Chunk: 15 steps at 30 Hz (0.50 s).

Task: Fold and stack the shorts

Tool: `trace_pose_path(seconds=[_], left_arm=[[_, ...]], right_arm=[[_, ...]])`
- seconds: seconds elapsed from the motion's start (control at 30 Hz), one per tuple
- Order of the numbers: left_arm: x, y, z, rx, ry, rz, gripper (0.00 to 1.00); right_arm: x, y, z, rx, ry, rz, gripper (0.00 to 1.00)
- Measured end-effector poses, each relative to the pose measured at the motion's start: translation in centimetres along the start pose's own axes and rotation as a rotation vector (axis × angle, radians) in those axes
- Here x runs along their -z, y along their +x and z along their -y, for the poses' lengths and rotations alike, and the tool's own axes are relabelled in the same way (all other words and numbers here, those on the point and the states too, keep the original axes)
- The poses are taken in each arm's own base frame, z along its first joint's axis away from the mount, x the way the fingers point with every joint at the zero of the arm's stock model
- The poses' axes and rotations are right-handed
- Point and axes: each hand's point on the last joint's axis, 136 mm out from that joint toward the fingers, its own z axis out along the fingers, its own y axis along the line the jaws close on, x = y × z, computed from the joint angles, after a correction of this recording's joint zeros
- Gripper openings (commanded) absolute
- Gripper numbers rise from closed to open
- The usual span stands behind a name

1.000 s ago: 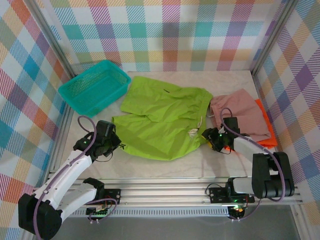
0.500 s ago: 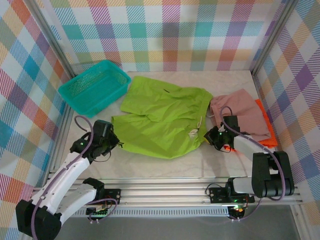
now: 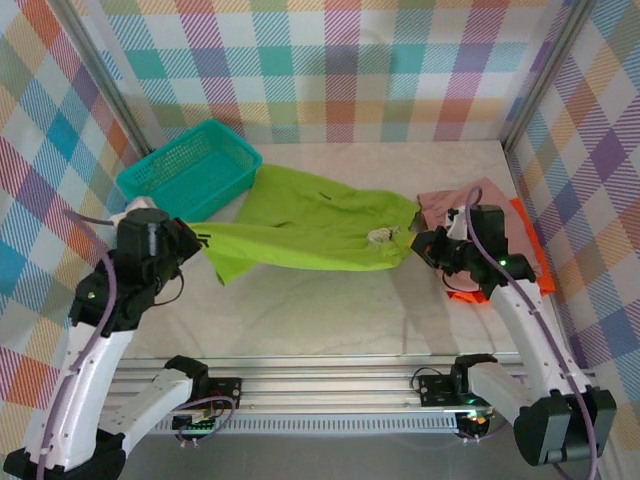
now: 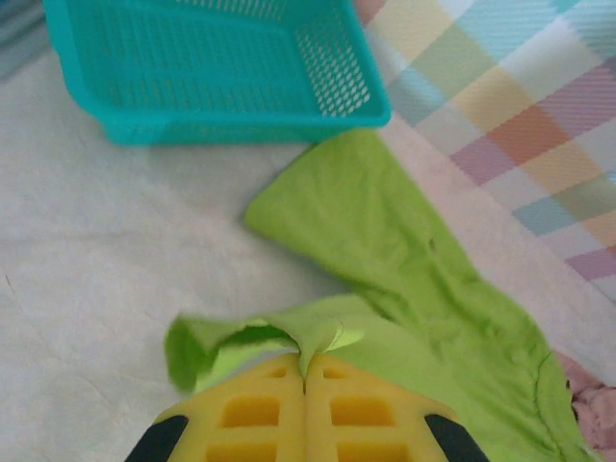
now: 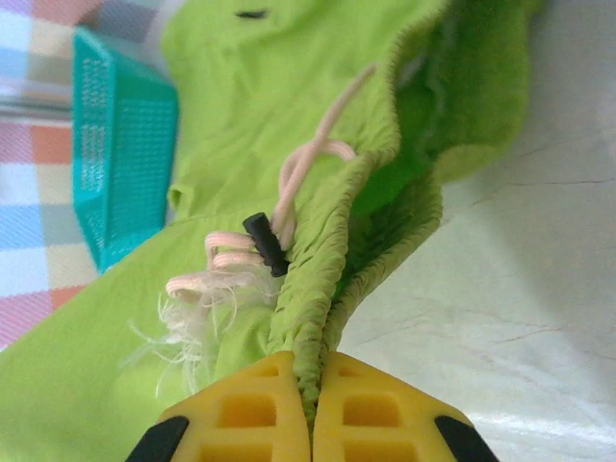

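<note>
Plaid-walled cell, pale worktop [image 3: 320, 310]. Mid-worktop: green shorts [image 3: 310, 230] stretched between arms. Grip: left fingers [image 4: 250, 414] closed on bunched fabric edge; right fingers [image 5: 250, 414] closed on elastic waistband beside drawcord [image 5: 289, 192]. Fabric light, limp, likely slippery: hold bunched edges, keep tension. Obstacles: basket [image 3: 190, 170] just beside far-left fabric; pink shorts [image 3: 440, 197], orange shorts [image 3: 522, 220] crowd right. Near worktop open for folding.

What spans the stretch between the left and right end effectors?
The lime green shorts, stretched between left end effector and right end effector, both shut on fabric; top external view shows it.
</note>
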Motion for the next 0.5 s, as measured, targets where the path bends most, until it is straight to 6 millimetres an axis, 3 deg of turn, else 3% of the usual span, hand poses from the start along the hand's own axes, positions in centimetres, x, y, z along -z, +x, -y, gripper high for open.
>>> trace_pose_path(seconds=[0.13,0.3,0.4,0.5], left_arm=[[3.3,-3.7,1.0,-0.030,0.018,0.093,0.00],[5.4,-5.4,1.0,-0.062,0.010,0.140,0.00],[5.3,-5.3,0.7,-0.083,-0.012,0.137,0.00],[3.9,-4.8,0.8,-0.106,-0.040,0.112,0.00]], right_arm=[[1.6,0.8,-2.3,0.034,-0.039,-0.027,0.00],[2.9,2.3,-3.4,0.043,-0.048,-0.064,0.00],[3.5,3.0,-3.6,0.048,-0.045,-0.075,0.00],[3.4,3.1,-3.1,0.042,-0.017,-0.073,0.00]])
